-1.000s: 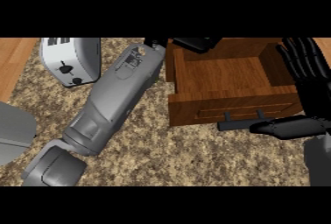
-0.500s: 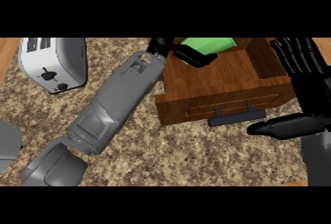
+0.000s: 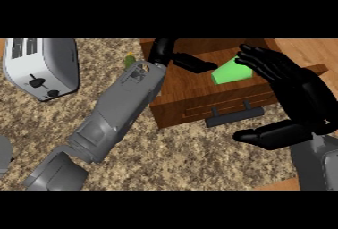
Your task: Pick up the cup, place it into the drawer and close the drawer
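At the far left we see a silver toaster (image 3: 40, 67) on the speckled stone counter (image 3: 198, 165), its dark knobs facing the lower edge. Below it a grey shape (image 3: 3, 154) is cut off by the view's edge. The left forearm (image 3: 112, 116) runs up from the lower left corner, slanting right. It ends in the left hand (image 3: 163, 48), which is over the back left part of the open wooden drawer (image 3: 191, 96).

That hand comes right up to the green cup (image 3: 231, 72), yet we cannot tell whether it grips the cup or only touches it. The cup is tilted inside the drawer's outline, toward its front right, between the two hands. The drawer's front faces the lower edge and carries a dark bar handle (image 3: 231, 116).

At the right we find the right hand (image 3: 303, 98), spread wide and holding nothing. Its straight fingers (image 3: 264, 60) point up and left just beside the cup, and its thumb (image 3: 267, 135) reaches left over the counter below the handle.
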Controlling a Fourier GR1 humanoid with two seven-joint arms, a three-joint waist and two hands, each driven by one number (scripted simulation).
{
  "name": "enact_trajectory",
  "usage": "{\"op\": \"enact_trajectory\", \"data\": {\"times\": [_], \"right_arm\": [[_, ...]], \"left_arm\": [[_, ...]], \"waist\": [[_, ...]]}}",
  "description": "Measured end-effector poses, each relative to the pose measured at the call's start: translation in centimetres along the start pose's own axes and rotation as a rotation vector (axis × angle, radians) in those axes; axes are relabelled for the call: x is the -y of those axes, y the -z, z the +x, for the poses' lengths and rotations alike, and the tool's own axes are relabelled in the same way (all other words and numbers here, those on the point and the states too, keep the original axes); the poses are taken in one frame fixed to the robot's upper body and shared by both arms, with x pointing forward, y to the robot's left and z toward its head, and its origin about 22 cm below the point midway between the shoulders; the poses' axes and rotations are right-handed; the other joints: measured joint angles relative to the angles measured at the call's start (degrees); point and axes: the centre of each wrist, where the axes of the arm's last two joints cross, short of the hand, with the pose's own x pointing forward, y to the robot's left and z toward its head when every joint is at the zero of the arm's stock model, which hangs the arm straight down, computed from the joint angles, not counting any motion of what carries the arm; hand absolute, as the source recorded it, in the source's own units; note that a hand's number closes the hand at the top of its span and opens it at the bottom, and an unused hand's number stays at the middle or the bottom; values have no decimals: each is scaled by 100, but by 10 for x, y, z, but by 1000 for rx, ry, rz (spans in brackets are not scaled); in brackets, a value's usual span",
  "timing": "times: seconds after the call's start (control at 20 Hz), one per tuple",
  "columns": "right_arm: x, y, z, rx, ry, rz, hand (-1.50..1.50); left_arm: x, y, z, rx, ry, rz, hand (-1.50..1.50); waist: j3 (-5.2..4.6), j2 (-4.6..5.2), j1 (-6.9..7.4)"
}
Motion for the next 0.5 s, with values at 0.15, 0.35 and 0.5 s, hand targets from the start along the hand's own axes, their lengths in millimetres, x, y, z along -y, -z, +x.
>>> {"op": "enact_trajectory", "data": {"times": [0.15, 0.35, 0.5], "right_arm": [[-9, 3, -1, 4, 48, 129, 150], [-14, 3, -4, -75, 30, 304, 150], [-11, -2, -3, -176, -61, 417, -150]], "left_arm": [[1, 0, 5, 60, -88, 2, -150], [2, 2, 13, 131, -164, 42, -150], [2, 4, 15, 156, -190, 80, -150]], "waist": [[-4, -17, 10], [-7, -52, 119], [-8, -94, 283]]}}
